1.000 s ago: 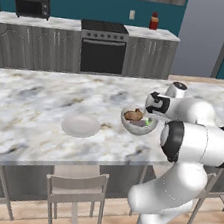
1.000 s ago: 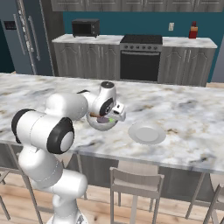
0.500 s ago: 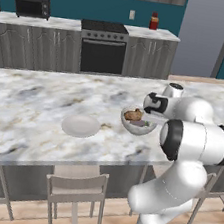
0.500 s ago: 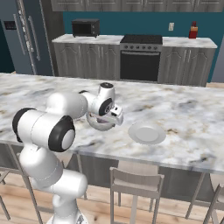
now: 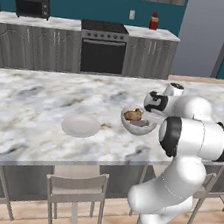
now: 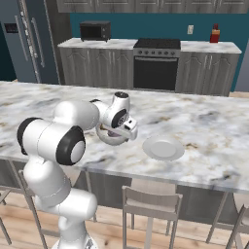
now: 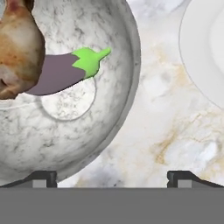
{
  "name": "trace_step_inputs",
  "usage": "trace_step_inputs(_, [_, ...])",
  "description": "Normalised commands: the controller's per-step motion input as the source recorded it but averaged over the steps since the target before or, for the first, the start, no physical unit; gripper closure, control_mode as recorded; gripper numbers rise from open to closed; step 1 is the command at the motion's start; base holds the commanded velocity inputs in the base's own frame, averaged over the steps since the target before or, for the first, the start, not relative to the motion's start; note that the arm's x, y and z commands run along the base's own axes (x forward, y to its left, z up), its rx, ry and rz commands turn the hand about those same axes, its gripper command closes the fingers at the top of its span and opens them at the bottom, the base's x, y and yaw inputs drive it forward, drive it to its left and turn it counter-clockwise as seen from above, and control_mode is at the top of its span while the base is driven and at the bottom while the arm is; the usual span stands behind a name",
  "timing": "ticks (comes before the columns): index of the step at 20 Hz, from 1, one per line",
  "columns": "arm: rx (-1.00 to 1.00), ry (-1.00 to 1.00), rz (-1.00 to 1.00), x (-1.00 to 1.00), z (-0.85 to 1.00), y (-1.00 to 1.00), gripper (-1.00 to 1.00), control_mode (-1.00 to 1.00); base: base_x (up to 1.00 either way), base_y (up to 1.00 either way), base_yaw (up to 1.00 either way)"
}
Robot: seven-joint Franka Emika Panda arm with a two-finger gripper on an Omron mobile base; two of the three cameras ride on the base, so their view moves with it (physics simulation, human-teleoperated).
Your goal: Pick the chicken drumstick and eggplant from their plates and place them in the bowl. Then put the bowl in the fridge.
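A long table (image 5: 33, 108) topped with polished white marble, veined in grey and tan, runs across a simulated kitchen. On it sits the bowl (image 5: 138, 123), round and deep, with pale speckled opaque sides whose own grey marbling shows in the hand view. Inside the bowl lie the chicken drumstick (image 7: 17, 48), lumpy and golden-brown, and the eggplant (image 7: 59, 72), smooth dull purple with a bright green stem end; the drumstick overlaps the eggplant's purple end. The end effector (image 7: 111, 177) hovers just above the bowl's rim, its two dark fingertips spread wide and holding nothing. Beside the bowl, apart from it, rests a plain flat round white plate (image 5: 80, 126). Compared with a second ago, the hand has turned slightly over the bowl, while the bowl and plate lie where they were. The tall dark grey fridge (image 6: 26, 41) with silver handles stands at the far left in the right base view.
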Motion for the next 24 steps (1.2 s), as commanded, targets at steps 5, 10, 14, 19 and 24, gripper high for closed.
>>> trace_step_inputs(5, [0.01,0.00,-0.20,0.04,-0.13,0.07,-1.00,-1.00,0.00,0.00,0.00])
trace_step_inputs(10, [0.02,-0.03,-0.19,0.14,-0.06,0.04,-1.00,-1.00,0.00,0.00,0.00])
trace_step_inputs(14, [0.02,-0.01,-0.14,0.21,-0.07,0.00,-1.00,-1.00,0.00,0.00,0.00])
trace_step_inputs(19, [0.02,0.00,-0.07,0.21,-0.10,0.00,-1.00,-1.00,0.00,0.00,0.00])
trace_step_inputs(24, [0.03,0.00,0.00,0.20,-0.10,-0.02,-1.00,-1.00,0.00,0.00,0.00])
